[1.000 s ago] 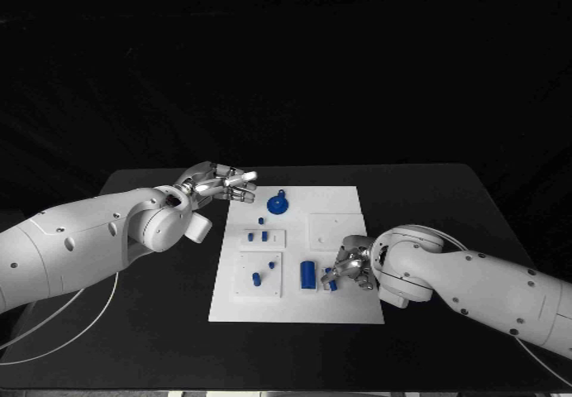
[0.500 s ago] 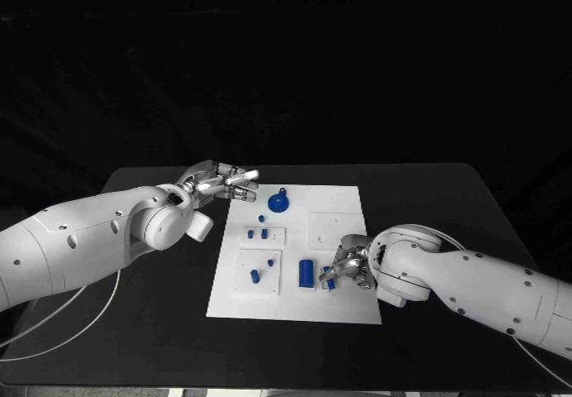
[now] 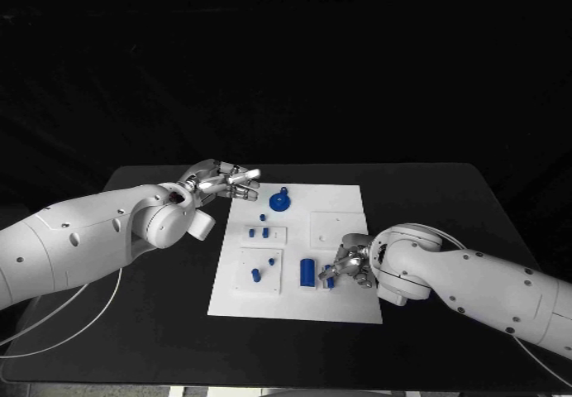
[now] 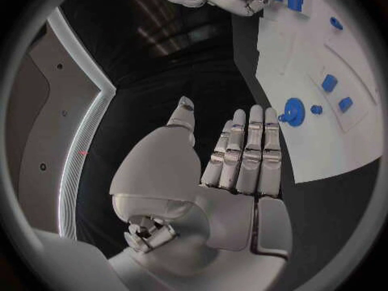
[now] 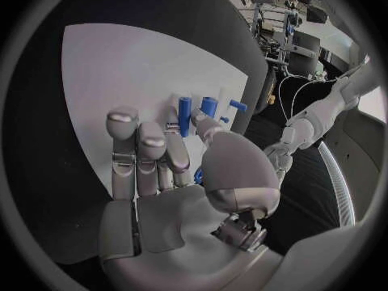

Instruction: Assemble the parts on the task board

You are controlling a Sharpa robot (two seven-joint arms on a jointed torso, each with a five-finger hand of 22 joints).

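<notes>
Task board (image 3: 345, 207) under right hand (image 3: 350, 266), left hand (image 3: 221, 182) beside it

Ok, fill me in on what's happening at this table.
A two-armed robot is assembling small blue parts on a white task board. Its right hand is down at the board's near right area, fingers at a small blue piece beside a blue cylinder; whether it actually grips the piece is unclear. The left hand hovers off the board's far left corner, fingers extended, holding nothing. A round blue part lies nearby.
</notes>
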